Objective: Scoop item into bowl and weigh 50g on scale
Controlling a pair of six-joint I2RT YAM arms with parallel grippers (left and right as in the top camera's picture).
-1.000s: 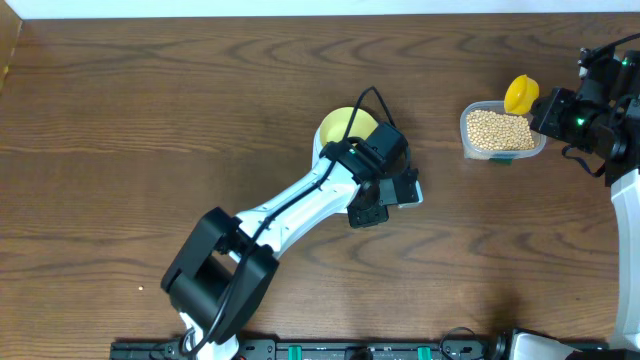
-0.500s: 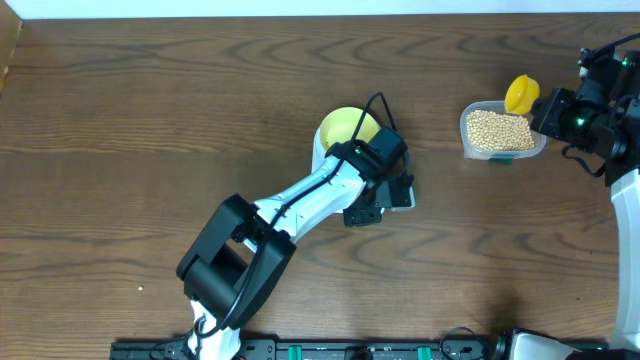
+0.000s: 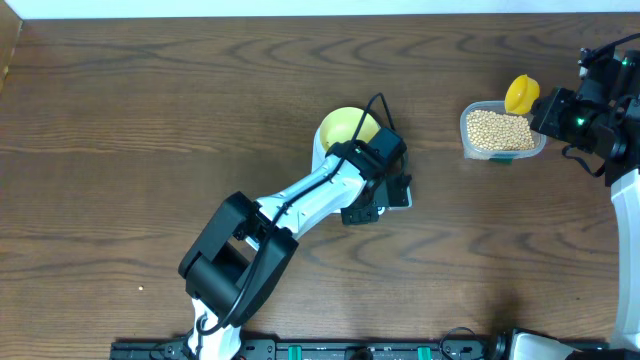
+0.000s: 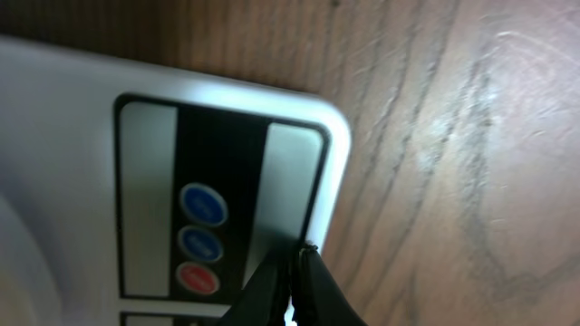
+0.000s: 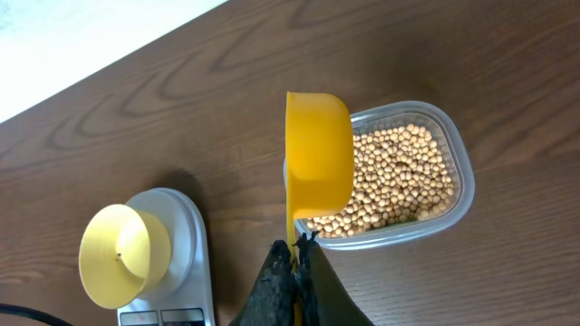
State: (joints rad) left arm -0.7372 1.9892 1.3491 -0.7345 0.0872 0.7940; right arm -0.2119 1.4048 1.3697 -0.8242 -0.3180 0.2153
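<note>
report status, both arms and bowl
Left end effector shut, at scale front panel. Right end effector shut on scoop, at beans. Bowl on scale, looks empty.
</note>
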